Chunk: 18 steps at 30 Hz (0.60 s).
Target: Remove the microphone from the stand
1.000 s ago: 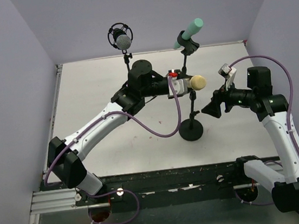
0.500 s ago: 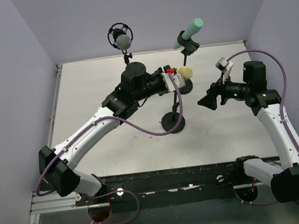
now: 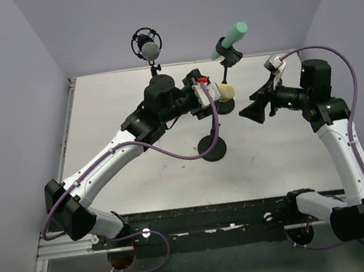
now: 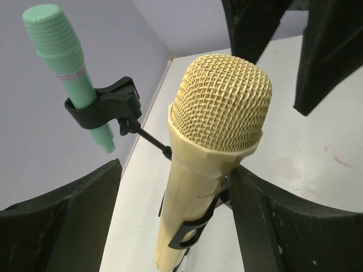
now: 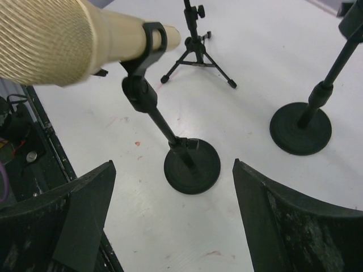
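Walls (image 3: 28, 75) of lavender enclose a white table (image 3: 113, 118). Over it the left gripper (image 4: 176, 169) has its 2 fingers (image 4: 62, 221) spread wide, with the microphone (image 4: 218, 113) standing between them. A gap shows on 1 side; on the other, I cannot tell whether the finger touches the clip (image 4: 195, 226). The right gripper (image 3: 253, 111) hangs near the microphone's head, also spread wide and holding nothing. The stand (image 3: 211, 148), a leaning black pole on a round base, sits mid-table. The microphone is cream with a mesh head and is seated in the stand's black clip. A green microphone (image 3: 231, 38) and a grey microphone (image 3: 148, 47) are on their own stands near the far edge.
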Each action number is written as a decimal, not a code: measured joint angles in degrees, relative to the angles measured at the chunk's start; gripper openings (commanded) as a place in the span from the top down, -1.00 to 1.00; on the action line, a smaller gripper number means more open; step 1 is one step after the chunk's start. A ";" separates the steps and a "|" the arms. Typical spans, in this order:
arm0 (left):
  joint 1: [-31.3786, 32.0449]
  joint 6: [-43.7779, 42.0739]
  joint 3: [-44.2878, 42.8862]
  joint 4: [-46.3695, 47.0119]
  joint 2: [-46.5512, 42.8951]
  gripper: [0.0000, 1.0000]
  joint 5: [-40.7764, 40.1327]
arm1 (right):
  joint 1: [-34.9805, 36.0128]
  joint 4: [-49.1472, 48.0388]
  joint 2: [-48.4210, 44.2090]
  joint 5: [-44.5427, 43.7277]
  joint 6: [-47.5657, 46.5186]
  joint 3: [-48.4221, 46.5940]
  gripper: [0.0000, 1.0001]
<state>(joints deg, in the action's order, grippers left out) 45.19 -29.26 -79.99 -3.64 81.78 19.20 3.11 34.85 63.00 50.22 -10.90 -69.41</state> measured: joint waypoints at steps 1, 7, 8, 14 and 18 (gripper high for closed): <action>-0.24 -0.02 0.09 -0.13 -0.39 -0.68 1.51 | 0.17 0.57 0.00 0.39 -0.44 -1.51 -0.89; -1.09 -0.26 -0.04 -2.67 -1.66 -0.68 9.70 | 1.49 5.70 0.44 3.17 -5.51 -8.59 -0.92; -1.33 -0.66 -0.22 -3.56 -1.60 -0.68 10.97 | 1.70 6.47 0.63 3.39 -6.43 -9.33 -0.92; -4.17 -5.55 -10.38 -13.77 3.67 -0.59 20.72 | 2.21 9.77 1.79 4.09 -10.71 -9.84 -0.92; -6.29 -8.72 -17.90 -18.84 8.22 -0.43 26.05 | 2.21 9.88 1.81 4.13 -12.17 -7.91 -0.91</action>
<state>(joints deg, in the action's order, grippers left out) 38.89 -37.98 -97.89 -22.48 90.00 45.25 5.32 44.73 64.82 54.35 -23.07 -77.32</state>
